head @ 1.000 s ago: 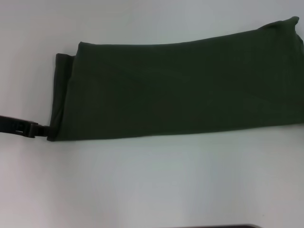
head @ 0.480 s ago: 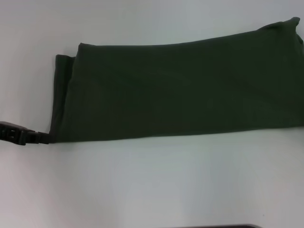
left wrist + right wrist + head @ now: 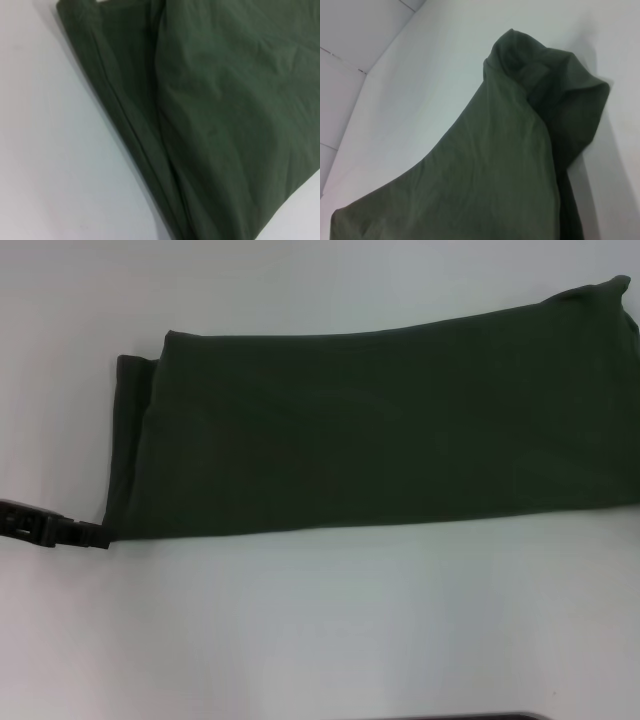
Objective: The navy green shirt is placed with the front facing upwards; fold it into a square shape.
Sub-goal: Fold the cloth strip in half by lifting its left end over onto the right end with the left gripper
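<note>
While the navy green shirt [image 3: 370, 430] lay as a long folded band across the white table [image 3: 300, 630], plain side up, the left gripper [image 3: 95, 534] sat at its near-left corner; whether it had closed on cloth could not be told. Right gripper not seen in the head view. Judgement: pinch all layers at that corner, lift low, and carry the end squarely over toward the right end so edges align.

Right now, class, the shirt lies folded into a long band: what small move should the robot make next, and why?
Probably pinch the near left corner of the shirt. The left gripper sits on the table right at that corner, and the band is still far longer than it is deep, so that end likely needs folding across toward the right.
</note>
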Robot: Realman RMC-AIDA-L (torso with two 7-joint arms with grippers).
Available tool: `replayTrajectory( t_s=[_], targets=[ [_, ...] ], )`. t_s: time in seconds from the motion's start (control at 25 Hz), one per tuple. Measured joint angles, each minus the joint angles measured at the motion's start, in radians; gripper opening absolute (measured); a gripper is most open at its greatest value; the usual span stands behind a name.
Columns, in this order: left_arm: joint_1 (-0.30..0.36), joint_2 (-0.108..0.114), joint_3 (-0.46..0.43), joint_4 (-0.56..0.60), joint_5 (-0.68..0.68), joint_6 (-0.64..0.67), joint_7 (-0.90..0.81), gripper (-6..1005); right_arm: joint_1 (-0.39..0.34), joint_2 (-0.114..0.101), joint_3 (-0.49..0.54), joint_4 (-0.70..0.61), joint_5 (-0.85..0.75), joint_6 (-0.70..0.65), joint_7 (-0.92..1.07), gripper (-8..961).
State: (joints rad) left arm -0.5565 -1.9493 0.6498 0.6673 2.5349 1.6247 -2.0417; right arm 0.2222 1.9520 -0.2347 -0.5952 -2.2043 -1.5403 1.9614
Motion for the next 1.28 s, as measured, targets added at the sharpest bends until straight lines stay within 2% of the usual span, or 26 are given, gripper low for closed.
replayTrajectory(
  t_s=[0.08, 0.28, 0.64, 1.04, 1.28],
  targets=[
    [0.000, 0.000, -0.003, 0.001, 0.002, -0.002, -0.008, 57, 0.001, -0.001, 0.000, 0.000, 0.000, 0.000, 0.001, 10],
    [-0.005, 0.004, -0.008, -0.001, 0.002, -0.006, -0.032, 259, 0.002, -0.005, 0.000, 0.000, 0.002, 0.000, 0.003, 9],
    [-0.019, 0.011, -0.001, -0.007, 0.025, -0.008, -0.080, 690, 0.002, -0.008, 0.000, 0.000, 0.003, 0.001, 0.004, 10],
    [-0.038, 0.015, 0.009, -0.007, 0.075, 0.027, -0.099, 805, 0.002, -0.010, 0.000, 0.000, 0.005, 0.002, 0.005, 9],
    [-0.054, 0.012, 0.039, -0.016, 0.079, 0.031, -0.111, 803, 0.002, -0.012, 0.000, 0.000, 0.005, 0.002, 0.006, 10]
  ],
)
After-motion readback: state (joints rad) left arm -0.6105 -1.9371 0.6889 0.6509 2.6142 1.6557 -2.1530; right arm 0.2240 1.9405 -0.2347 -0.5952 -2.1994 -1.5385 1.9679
